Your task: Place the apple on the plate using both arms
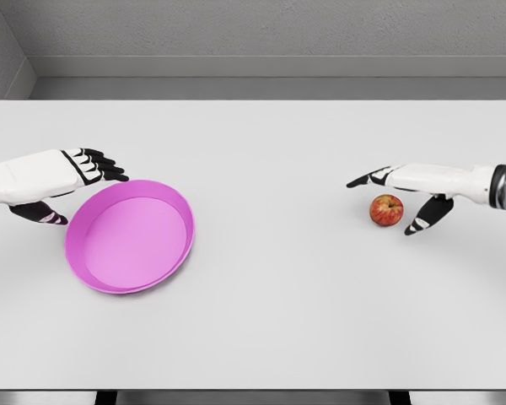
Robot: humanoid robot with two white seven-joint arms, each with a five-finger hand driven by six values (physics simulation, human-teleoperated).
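A red apple sits on the white table at the right. My right hand hovers just over and beside it, fingers stretched left past the apple and thumb hanging down on its right side, open and not closed on it. A pink plate lies at the left, flat on the table. My left hand is at the plate's left rim, fingers spread above the far-left edge and thumb below it; I cannot tell whether it touches the plate.
The white table stretches wide between plate and apple. A grey wall runs behind the table's far edge.
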